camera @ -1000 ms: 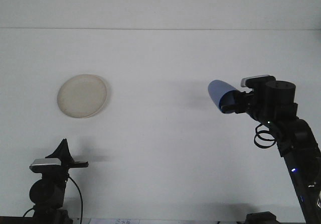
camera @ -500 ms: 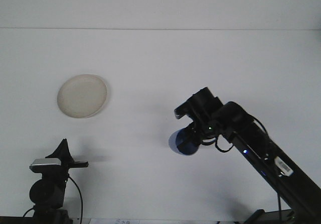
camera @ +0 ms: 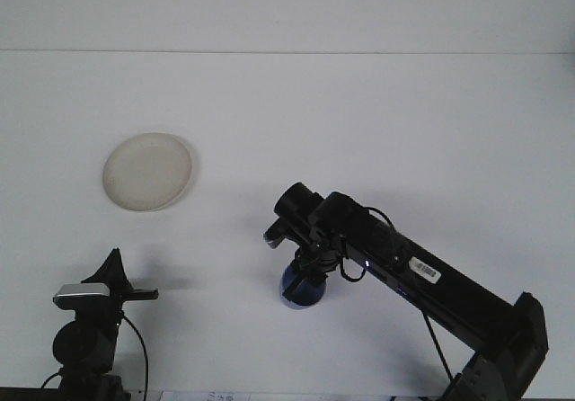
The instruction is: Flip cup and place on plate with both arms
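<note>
A blue cup (camera: 299,287) is seen just below the centre of the frame, low over or on the white table (camera: 359,122); whether it touches the surface cannot be told. Only its open mouth and part of its outer wall show, a deep blue with a darker patch toward its upper side, the rest being covered by the black wrist above it. Its opening faces up toward the camera. The cup is held by the right gripper (camera: 304,271), which is closed around it from above. The right arm (camera: 422,280) is stretched as a long black bar from the lower right corner of the frame up toward the centre, a white label being visible on its upper face.

A pale, cream-coloured round plate (camera: 147,171) lies flat at the upper left of the frame, well apart from the cup, with nothing resting on it.

The left gripper (camera: 114,271) is seen at the lower left corner, below the plate, its dark pointed tip raised. Whether it is open or closed cannot be told from this view. Nothing is seen in it.
</note>
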Available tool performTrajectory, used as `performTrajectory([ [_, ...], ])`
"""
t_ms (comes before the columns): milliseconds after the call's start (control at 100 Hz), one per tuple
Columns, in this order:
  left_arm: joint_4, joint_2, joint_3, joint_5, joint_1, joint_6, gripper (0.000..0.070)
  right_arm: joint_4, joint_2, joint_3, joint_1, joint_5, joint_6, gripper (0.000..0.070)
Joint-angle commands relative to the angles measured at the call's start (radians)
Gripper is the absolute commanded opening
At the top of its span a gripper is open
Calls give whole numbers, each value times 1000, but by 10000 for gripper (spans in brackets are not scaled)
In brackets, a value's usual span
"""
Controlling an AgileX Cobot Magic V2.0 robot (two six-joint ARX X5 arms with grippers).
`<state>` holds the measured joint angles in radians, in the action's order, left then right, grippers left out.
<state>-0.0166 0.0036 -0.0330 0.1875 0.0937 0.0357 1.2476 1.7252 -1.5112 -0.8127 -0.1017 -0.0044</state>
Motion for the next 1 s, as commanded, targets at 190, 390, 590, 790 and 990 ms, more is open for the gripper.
performTrajectory([
  [190, -14, 0, 19, 3, -1, -3, 12, -20, 72, -22, -28, 0, -15, 3],
  [390, -14, 0, 19, 3, -1, -3, 12, -24, 77, -22, -32, -2, -15, 145],
  [590, -14, 0, 19, 3, -1, -3, 12, -29, 74, -32, -32, -2, -20, 481],
  [790, -14, 0, 19, 3, -1, -3, 12, -6, 45, -139, -29, -2, -20, 481],
  [990, -14, 0, 19, 3, -1, -3, 12, 36, -60, -273, -27, 22, -24, 481],
])
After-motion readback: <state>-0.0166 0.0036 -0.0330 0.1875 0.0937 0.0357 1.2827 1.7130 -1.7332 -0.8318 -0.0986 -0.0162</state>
